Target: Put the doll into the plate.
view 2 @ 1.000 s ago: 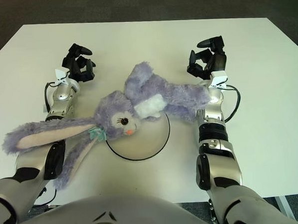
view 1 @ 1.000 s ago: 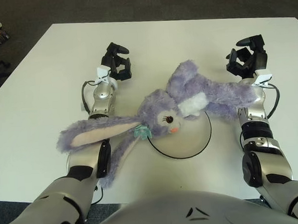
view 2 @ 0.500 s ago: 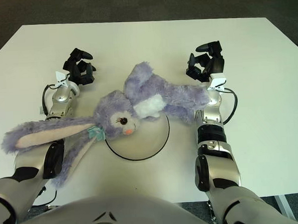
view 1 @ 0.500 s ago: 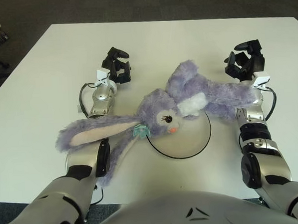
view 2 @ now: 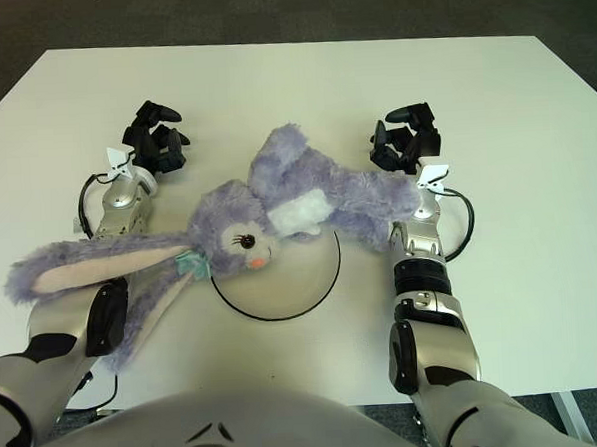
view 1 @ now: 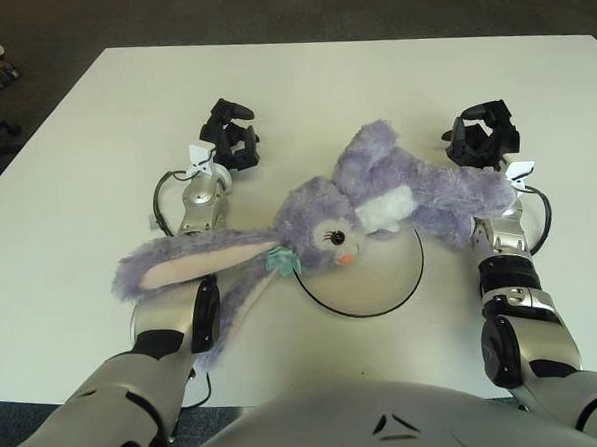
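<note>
- The table [view 1: 94, 144] is being used as the work surface; everything is being carried on its white top.
- The doll [view 1: 323, 222], a purple plush rabbit, is being seen sprawled across the plate [view 1: 407, 283]: head over the plate's left part, white chest patch over its far right part, body and legs trailing right toward the right forearm, long ears draped left over the left forearm. Judged only partly in.
- Much of the plate's near half is being left uncovered; only its thin dark rim is being seen clearly.
- Step in hand, as judged: the doll is being left lying while both empty hands are being lowered toward the table. Centring the doll would be done best by pinching the torso near the white patch, lifting clear of the rim, then gathering ears and legs inward so nothing is left hanging off.
- Soft plush is being expected to sag; a grip on an ear or leg alone is being advised against.
- The left hand [view 1: 230, 142] is being held beyond the ears, apart from the doll, fingers curled, nothing gripped.
- The right hand [view 2: 404, 141] is being held just past the doll's legs, fingers curled, nothing gripped.
- No brand, label or readable writing is being seen; small white tags at both wrists are too small to read.
</note>
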Tool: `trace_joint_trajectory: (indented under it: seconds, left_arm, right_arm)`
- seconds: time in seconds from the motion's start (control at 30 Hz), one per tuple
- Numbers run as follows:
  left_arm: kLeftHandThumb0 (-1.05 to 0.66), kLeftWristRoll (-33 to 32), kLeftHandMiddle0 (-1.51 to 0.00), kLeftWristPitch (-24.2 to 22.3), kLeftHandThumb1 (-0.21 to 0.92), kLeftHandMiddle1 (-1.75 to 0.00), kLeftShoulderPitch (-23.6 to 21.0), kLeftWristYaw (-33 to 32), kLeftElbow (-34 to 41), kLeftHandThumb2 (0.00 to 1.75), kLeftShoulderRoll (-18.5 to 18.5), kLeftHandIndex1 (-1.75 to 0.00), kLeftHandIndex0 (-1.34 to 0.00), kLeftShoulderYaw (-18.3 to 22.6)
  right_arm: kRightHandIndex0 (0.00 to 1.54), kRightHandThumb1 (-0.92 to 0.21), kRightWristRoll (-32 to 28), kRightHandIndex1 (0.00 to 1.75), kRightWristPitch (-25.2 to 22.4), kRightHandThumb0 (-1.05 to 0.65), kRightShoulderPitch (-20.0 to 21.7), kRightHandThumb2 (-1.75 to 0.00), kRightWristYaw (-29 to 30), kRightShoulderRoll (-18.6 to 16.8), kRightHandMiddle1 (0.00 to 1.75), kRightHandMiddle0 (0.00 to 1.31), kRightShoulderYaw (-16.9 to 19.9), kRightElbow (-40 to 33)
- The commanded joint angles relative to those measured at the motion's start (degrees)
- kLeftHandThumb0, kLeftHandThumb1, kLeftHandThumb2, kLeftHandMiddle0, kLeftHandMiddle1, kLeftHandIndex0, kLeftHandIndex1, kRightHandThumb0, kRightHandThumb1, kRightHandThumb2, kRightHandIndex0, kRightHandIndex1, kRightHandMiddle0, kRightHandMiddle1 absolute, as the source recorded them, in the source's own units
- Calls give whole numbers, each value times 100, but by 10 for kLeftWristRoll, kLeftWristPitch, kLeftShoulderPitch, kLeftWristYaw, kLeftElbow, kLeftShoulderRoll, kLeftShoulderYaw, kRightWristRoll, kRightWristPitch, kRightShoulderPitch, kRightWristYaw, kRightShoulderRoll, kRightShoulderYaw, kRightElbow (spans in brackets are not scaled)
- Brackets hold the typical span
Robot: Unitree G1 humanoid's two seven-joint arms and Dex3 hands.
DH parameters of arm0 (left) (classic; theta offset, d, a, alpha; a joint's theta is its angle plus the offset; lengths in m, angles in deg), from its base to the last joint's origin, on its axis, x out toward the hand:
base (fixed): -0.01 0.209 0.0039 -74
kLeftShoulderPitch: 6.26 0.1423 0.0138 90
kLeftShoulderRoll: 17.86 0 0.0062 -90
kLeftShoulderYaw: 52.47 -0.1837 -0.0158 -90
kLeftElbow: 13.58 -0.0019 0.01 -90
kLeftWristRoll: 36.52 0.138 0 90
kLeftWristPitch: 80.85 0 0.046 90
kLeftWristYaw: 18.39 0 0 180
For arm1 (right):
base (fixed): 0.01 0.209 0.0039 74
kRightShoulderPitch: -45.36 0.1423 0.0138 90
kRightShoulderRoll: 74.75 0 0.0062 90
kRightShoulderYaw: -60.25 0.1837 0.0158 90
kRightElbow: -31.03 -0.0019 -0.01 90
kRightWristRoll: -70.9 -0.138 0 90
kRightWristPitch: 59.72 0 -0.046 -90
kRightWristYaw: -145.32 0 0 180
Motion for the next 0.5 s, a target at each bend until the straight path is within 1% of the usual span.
trace_joint_trajectory:
  seconds: [0.0, 0.13, 0.27, 0.43, 0.47]
  left_arm:
    - [-1, -8, -47, -4, 36, -175, 6, 7, -7, 128, 8, -175, -46, 6]
    - [-1, -11, -48, 1, 35, -175, 8, 12, -10, 129, 8, -175, -46, 10]
    - [-1, -12, -48, 7, 35, -175, 8, 15, -12, 129, 7, -175, -46, 12]
    - [-1, -8, -49, 14, 33, -175, 10, 12, -11, 131, 6, -175, -47, 11]
    - [-1, -5, -49, 14, 33, -175, 10, 9, -11, 131, 6, -175, -47, 9]
  right_arm:
    - [54, -57, -14, 141, -24, -1, -9, -91, -7, 0, 175, 33, 5, -24]
    - [55, -56, -20, 141, -67, -1, -20, -93, -8, 8, 175, 34, 5, -70]
    - [55, -55, -19, 141, -107, -1, -30, -93, -5, 8, 175, 35, 5, -111]
    - [54, -55, -24, 142, -181, -1, -42, -94, -4, 7, 175, 36, 5, -163]
    - [53, -55, -29, 142, -215, -1, -47, -94, -3, 8, 175, 36, 6, -186]
